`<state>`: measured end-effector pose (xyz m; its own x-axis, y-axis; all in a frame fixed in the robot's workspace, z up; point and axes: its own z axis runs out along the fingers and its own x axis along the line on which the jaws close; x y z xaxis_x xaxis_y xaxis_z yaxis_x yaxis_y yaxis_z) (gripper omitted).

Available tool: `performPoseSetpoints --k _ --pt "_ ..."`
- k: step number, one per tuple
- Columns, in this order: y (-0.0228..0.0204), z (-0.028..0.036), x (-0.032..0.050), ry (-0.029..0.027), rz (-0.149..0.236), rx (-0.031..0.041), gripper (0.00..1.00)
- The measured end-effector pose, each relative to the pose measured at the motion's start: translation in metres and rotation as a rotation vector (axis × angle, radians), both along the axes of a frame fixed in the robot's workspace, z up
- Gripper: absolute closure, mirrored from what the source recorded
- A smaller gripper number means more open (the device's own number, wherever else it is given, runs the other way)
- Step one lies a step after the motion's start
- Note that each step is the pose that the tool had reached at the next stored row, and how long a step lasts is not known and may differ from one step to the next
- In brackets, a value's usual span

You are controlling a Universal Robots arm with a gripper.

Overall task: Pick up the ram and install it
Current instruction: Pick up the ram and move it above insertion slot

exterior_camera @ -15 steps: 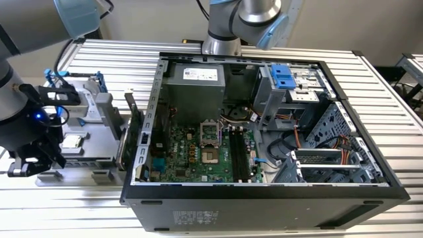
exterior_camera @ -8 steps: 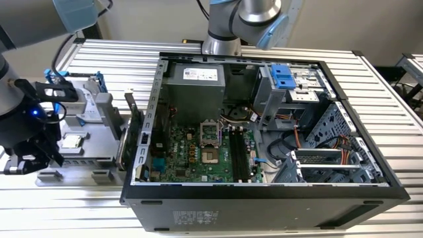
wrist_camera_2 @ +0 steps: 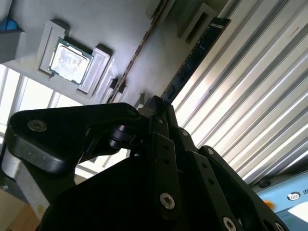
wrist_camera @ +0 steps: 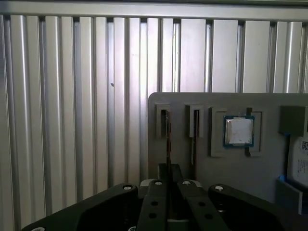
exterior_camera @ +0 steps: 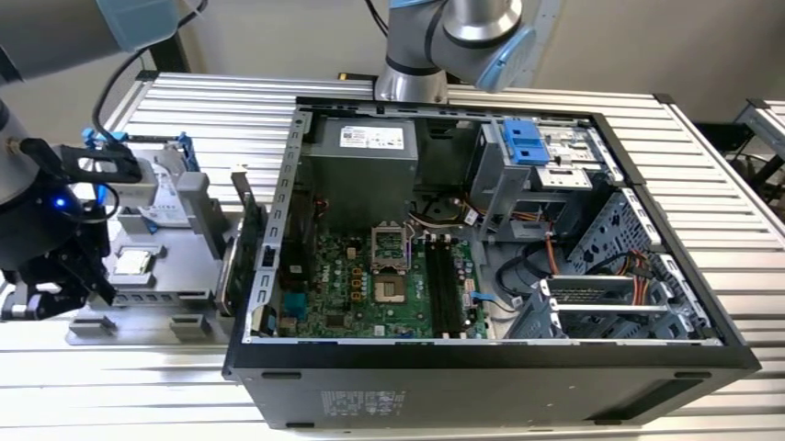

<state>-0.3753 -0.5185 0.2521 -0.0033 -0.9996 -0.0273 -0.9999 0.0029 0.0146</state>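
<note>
Table (exterior_camera: 723, 184): ribbed aluminium slats, carrying everything else.
Computer case (exterior_camera: 491, 367): lying on its side, open on top, taking up the middle and the exterior view's right of the table.
Motherboard (exterior_camera: 356, 276): green, flat on the case floor, with long black slots (exterior_camera: 444, 285) running along it.
Arm (exterior_camera: 37, 28): reaching in from the exterior view's left, with the wrist low over the table edge.
Tray (wrist_camera: 231, 173): a grey fixture plate on the slats just beside the case, on the exterior view's left.
Gripper (wrist_camera: 169, 173): black, low at the tray's edge, well apart from the case and pointed down at the tray.
Grip: clamped on the ram.
Ram (wrist_camera: 168, 144): a long, dark, narrow stick held on edge at the gripper's tip, clear of the tray holder. Seen edge-on as a thin line in the first wrist view, and as a long strip (wrist_camera_2: 197, 53) in the second wrist view. The near end runs straight into the tip of the gripper and the far end is free in the air above the tray.
CPU chip (wrist_camera: 238, 131): small, square and silvery, in its own tray recess, near the ram but apart from it.
</note>
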Motion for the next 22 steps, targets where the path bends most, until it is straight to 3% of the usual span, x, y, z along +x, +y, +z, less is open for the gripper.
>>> performPoseSetpoints --k 15,22 --pt "0.0 0.0196 -0.001 0.0001 -0.001 -0.0001 1.0" --pt "0.0 0.0362 -0.0017 0.0002 -0.001 -0.0003 1.0"
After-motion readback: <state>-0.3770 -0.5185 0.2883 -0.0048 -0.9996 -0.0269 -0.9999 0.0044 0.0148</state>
